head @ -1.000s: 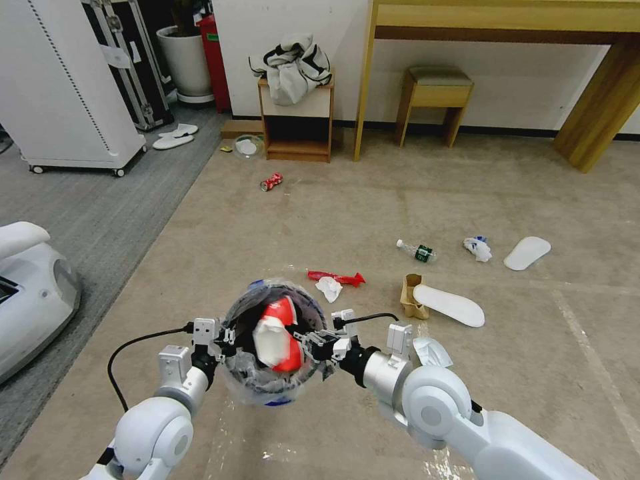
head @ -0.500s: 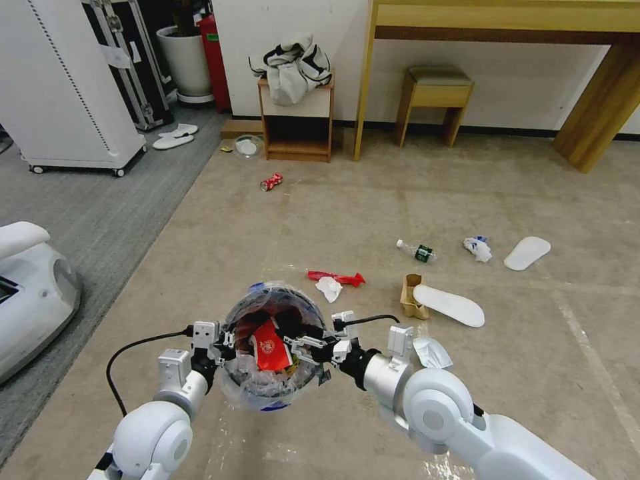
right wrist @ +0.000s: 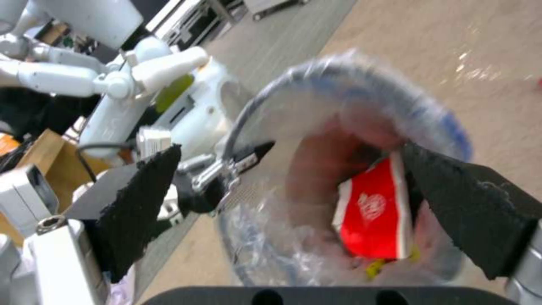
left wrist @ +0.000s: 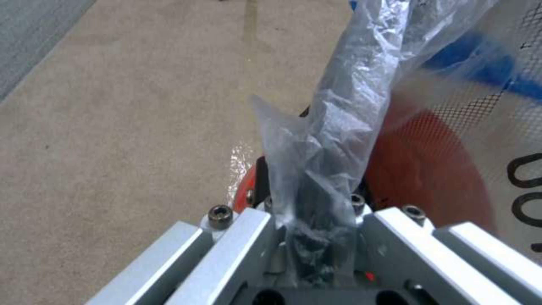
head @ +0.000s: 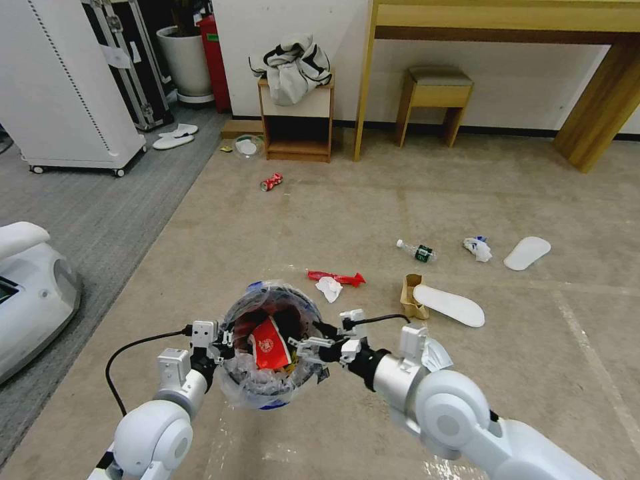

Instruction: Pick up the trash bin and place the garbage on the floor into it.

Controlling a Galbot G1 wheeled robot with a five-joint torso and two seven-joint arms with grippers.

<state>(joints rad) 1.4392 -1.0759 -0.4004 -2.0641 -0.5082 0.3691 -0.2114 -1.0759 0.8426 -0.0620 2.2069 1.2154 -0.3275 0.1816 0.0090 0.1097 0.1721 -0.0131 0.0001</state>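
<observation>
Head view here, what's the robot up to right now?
The left claw is shut on the rim of the small round blue-and-red trash bin, holding it above the beige carpet floor. The right claw is open over the bin's mouth, above a red wrapper lying inside.

Even, bright indoor light falls on the floor with soft, faint shadows. Straight lines bow toward the head view's edges. The bin is smeared with blur in the right wrist view.
</observation>
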